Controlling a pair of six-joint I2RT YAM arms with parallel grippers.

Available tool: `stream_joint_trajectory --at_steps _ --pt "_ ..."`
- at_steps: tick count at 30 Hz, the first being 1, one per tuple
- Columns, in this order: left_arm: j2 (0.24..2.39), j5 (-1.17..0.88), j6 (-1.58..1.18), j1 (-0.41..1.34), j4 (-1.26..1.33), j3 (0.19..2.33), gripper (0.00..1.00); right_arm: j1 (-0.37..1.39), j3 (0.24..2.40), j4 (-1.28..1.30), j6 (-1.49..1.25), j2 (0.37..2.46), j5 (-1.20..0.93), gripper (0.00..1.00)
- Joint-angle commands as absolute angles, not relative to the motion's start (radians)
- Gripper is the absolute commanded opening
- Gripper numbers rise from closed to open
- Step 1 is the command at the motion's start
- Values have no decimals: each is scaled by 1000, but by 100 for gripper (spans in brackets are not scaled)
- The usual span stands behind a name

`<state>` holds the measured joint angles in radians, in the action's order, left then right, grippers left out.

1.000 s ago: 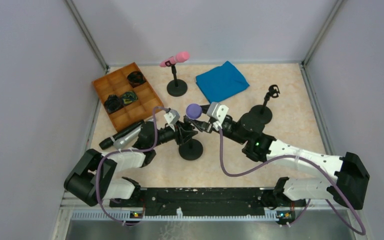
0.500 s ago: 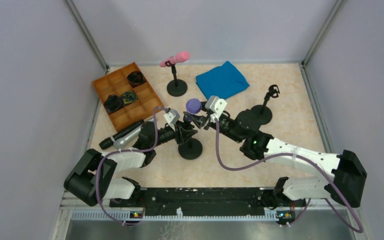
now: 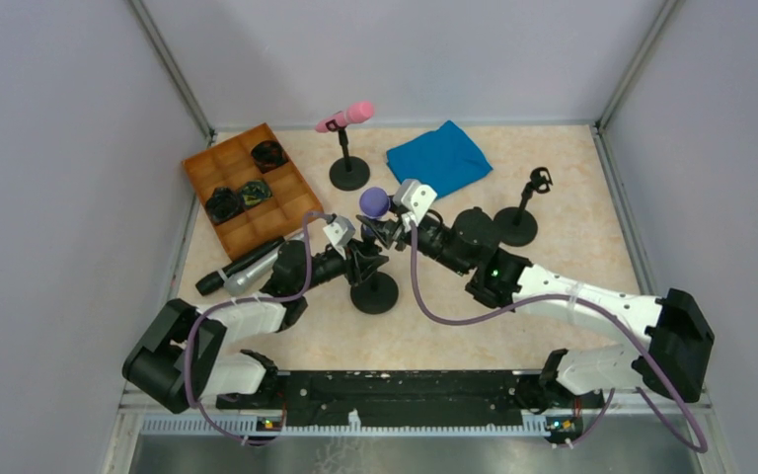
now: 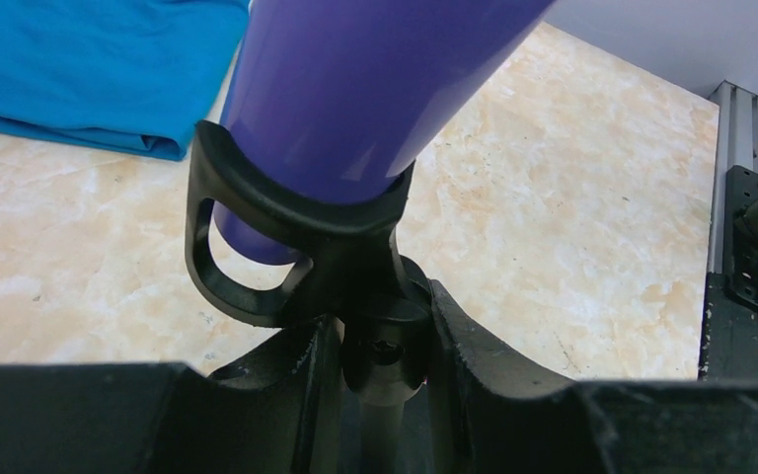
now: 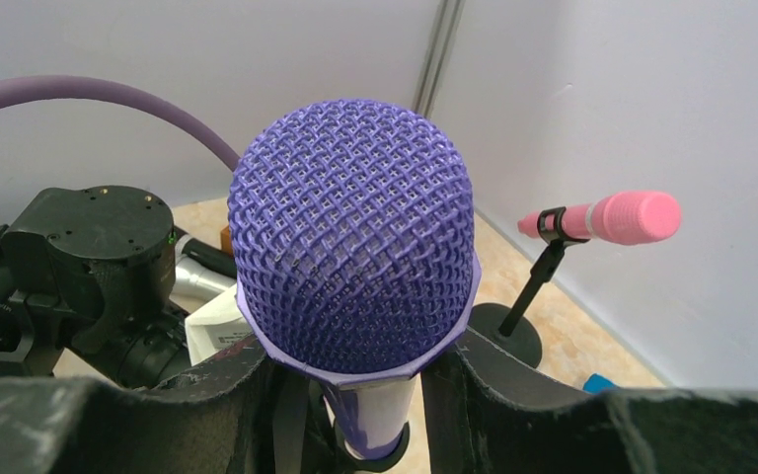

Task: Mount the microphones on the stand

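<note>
Purple microphone [image 5: 353, 237] in stand clip [image 4: 350, 247], blue cloth [image 3: 438, 158] behind, orange tray [image 3: 219, 163] left

The purple microphone [image 5: 353, 237], with a mesh head and a smooth purple body, sits tilted in the black clip [image 4: 257, 212] of the middle stand [image 3: 375, 293]. A pink microphone [image 3: 347, 117] is clipped nearly level on the far stand [image 3: 348, 174]. A black and a silver microphone [image 3: 242, 269] lie flat at the left. The right stand [image 3: 517, 227] is upright, its clip empty.
</note>
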<state>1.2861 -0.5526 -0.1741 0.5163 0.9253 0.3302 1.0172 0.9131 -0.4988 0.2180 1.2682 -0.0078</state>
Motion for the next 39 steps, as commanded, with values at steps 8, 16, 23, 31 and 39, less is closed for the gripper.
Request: stream_joint_trajectory --at_steps 8,16,23,31,39 --pt "1248 -500 -72 525 1029 374 0 1026 869 -59 147 1395 -57 0" --pt "1247 -498 -69 528 1029 373 0 1026 853 -74 134 1424 -38 0" --pt "1243 -491 -58 534 1017 368 0 1013 880 -34 81 1449 -31 0" --pt "1242 -488 -54 538 1013 369 0 1000 902 -3 42 1458 -35 0" --pt "1244 -490 -55 540 1008 373 0 991 915 42 14 1462 -38 0"
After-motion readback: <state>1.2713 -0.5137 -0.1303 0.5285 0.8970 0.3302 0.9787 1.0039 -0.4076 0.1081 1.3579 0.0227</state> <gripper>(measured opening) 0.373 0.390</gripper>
